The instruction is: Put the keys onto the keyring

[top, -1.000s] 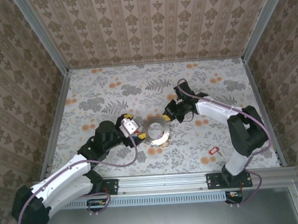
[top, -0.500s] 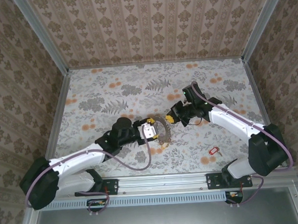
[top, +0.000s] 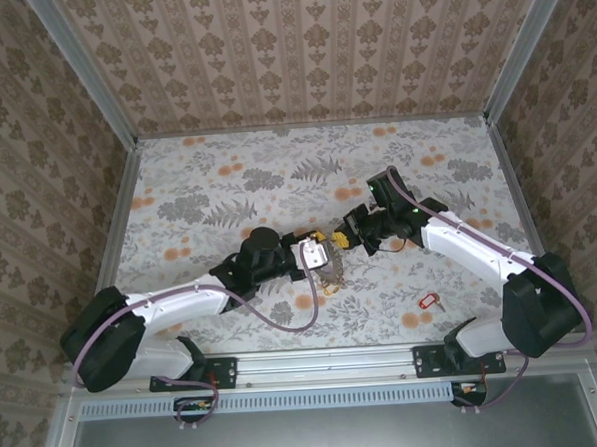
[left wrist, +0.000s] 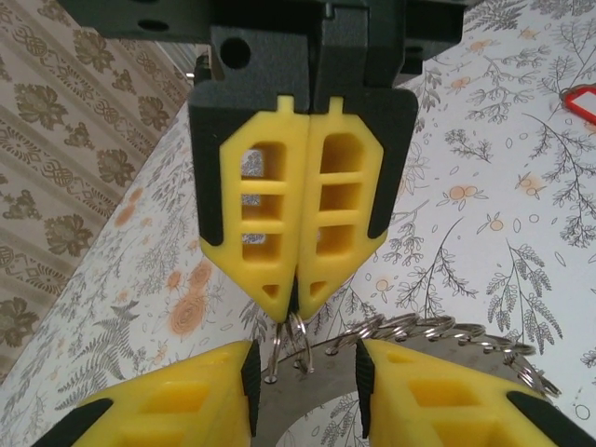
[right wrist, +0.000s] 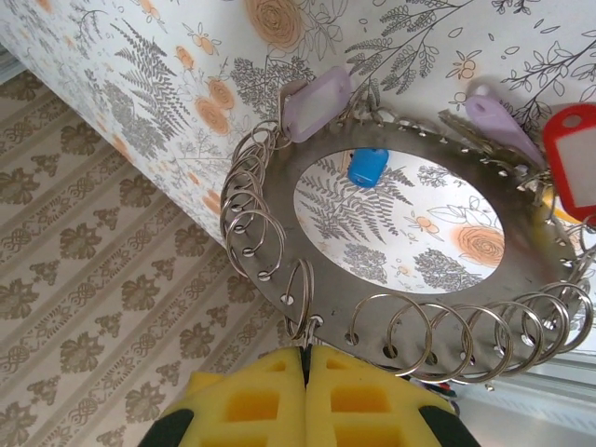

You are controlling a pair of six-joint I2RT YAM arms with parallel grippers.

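While the right tool clamps one loop of the keyring, likely steadying it, the half-parted left tool straddles its rim.

We can read no text, number, brand or sign anywhere here. The white insert of the red plastic key tag looks blank to us. The pale purple plastic key tags and the small blue plastic key tag carry no writing we can make out, and the flat face of the round metal keyring shows us no stamp or number.
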